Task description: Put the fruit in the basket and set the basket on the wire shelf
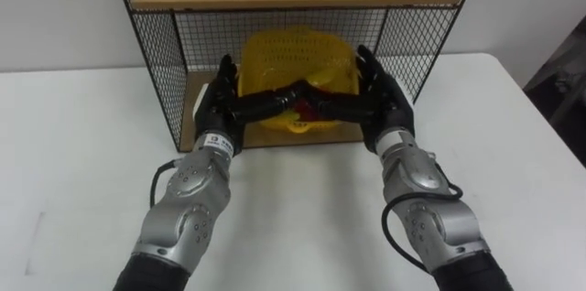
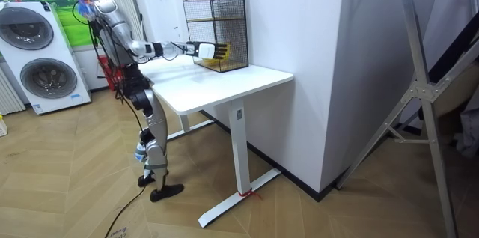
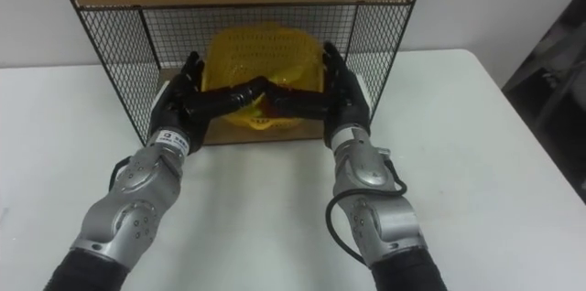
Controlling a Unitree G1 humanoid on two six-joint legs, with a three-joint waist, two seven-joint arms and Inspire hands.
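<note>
The left hand [image 1: 220,103] and right hand [image 1: 385,99], fingers straight, flank the yellow plastic basket [image 1: 293,58] inside the black wire shelf [image 1: 157,53]; next they should draw back.

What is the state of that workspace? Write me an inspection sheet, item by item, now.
Surface: white table, carrying the wire shelf at its back edge by the wall.
Job's things: yellow basket sits in the shelf's lower compartment, on its wooden board; a red patch low at its front may be fruit, cannot tell.
Clutter: nothing seen.
Hands: left hand and right hand flank the basket, straight fingers laid across its front, tips nearly meeting.
Cables: nothing seen beyond the robot's own.
Surroundings: robot stands at the table; washing machines behind it, white wall, wood floor, metal frame at the room view's right.
</note>
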